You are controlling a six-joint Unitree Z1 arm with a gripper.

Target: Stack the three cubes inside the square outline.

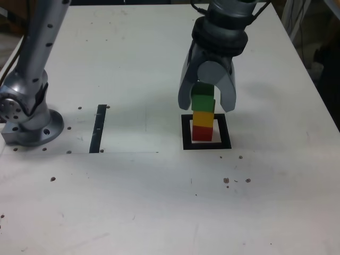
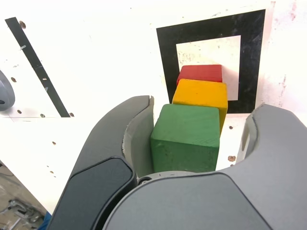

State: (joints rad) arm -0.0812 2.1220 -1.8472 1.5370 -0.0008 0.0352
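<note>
**Robotics test bench in a lab or workshop**

Looks like a lab bench set up for robot trials. White counter (image 1: 159,207), scuffed and dotted with small drilled holes. Metal arm base (image 1: 32,125) bolted to it at nine o'clock in the exterior view. Taped markings on the surface: a thin black strip (image 1: 98,128) left of centre, a black square outline (image 1: 206,144) near the middle with three coloured cubes (image 1: 202,118) stacked inside. Grey end effector (image 1: 207,101) hanging over the stack from twelve o'clock. Beyond the counter edge at two o'clock, dark clutter and cables, too blurred to identify.
</note>
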